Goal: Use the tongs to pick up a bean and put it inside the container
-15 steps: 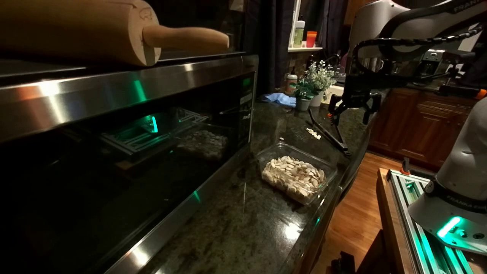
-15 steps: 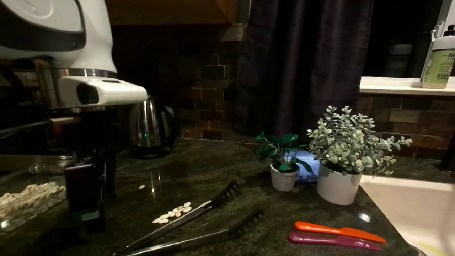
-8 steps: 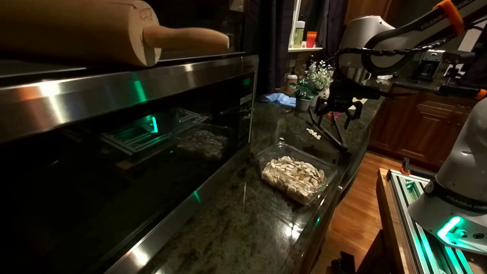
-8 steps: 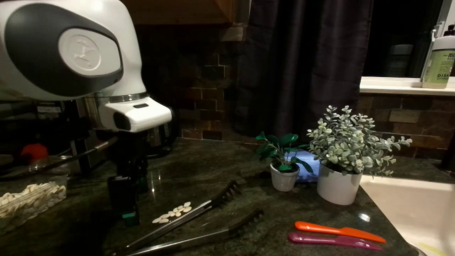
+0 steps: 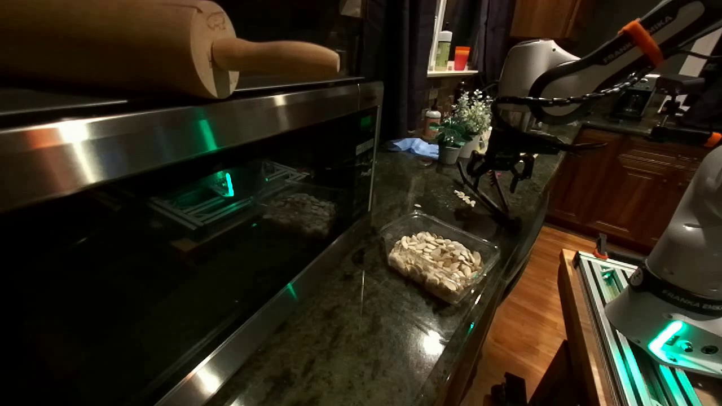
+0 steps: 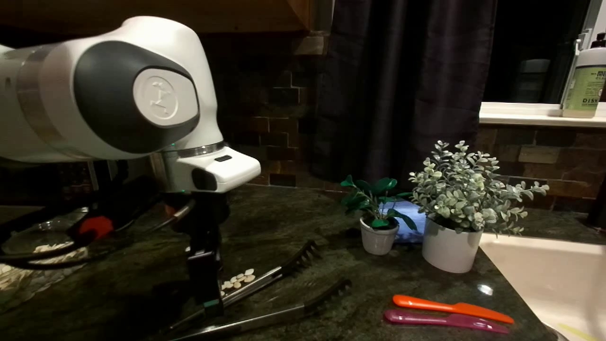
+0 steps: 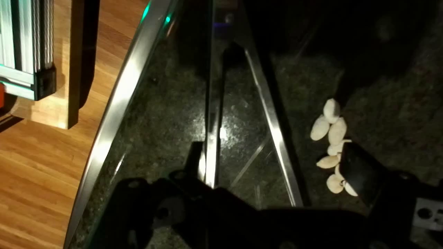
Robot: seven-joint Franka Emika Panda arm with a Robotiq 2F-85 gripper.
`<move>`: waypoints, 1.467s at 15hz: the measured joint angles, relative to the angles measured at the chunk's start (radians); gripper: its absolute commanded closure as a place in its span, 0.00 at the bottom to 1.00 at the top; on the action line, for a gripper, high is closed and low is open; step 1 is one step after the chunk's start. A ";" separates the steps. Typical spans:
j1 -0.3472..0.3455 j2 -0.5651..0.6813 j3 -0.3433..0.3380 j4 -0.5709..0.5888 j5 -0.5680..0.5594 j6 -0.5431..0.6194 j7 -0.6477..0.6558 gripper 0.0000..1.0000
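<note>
Tongs [image 7: 275, 131] beneath the spread hand [image 7: 272, 152]

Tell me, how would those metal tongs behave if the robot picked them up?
The tongs would probably stay stiff, since they look mostly long, straight metal. Their shiny surface might slip in a loose grip. Lying spread in a V, they seem unlikely to roll but may close when squeezed.

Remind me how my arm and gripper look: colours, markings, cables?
The arm is white with dark grey panels, a round emblem, FRANKA lettering, an orange band and a black ribbed cable; a green light glows at its base. The gripper is black, with two fingers.
</note>
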 measured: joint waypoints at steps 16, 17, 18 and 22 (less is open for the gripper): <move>-0.014 0.104 -0.050 0.001 -0.022 0.089 0.005 0.00; -0.014 0.111 -0.053 0.001 -0.022 0.097 0.008 0.11; -0.014 0.119 -0.056 0.002 -0.022 0.103 0.011 0.23; -0.014 0.130 -0.066 0.009 -0.020 0.108 0.027 0.55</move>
